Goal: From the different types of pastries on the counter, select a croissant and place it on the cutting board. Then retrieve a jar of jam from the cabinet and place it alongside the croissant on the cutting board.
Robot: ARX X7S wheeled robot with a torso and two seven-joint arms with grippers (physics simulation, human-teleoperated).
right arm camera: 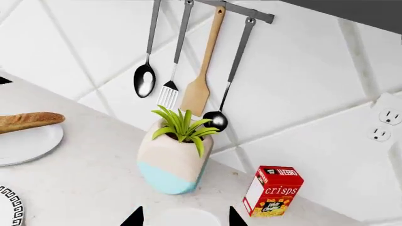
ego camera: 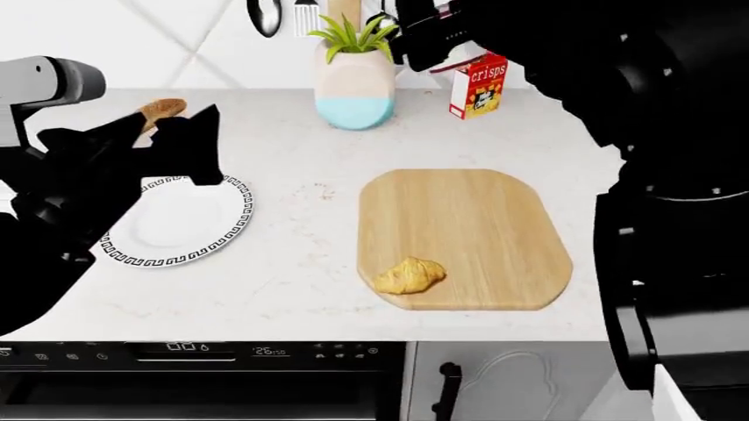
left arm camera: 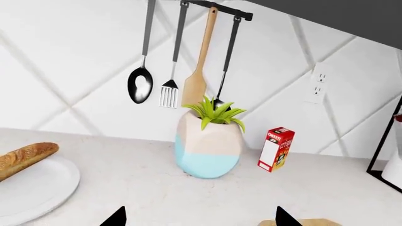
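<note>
White marbled stone is what you have under both arms: the counter (ego camera: 293, 272) runs across the head view from the plate side to the board side. At far left your left gripper (ego camera: 188, 145) hangs over the key-pattern plate (ego camera: 175, 224); its two dark fingertips (left arm camera: 116, 217) show in the left wrist view well apart, with bare counter between them and nothing held. Behind that plate, the long brown loaf (left arm camera: 25, 157) lies on a plain white plate (left arm camera: 37, 188) near the wall.

Moving to the middle, the vase (ego camera: 354, 88), cream over pale blue with a green plant, stands on the counter at the tiled wall, under a rail of hanging utensils (left arm camera: 176, 61). Just beside it on the right you see the crisps box (ego camera: 479, 86), upright.

In front of those, the cutting board (ego camera: 492, 219) lies flat on the counter. The croissant (ego camera: 410, 274) rests on the board at its near left corner, close to the edge, with the other part of the board bare.

At right, your right arm fills the view, raised high toward the wall. The right gripper (right arm camera: 182, 217) points down at the vase and box; its two fingertips (right arm camera: 133, 217) stand apart and the jam jar is held between them. You can see the top of the jam jar in the right wrist view.
</note>
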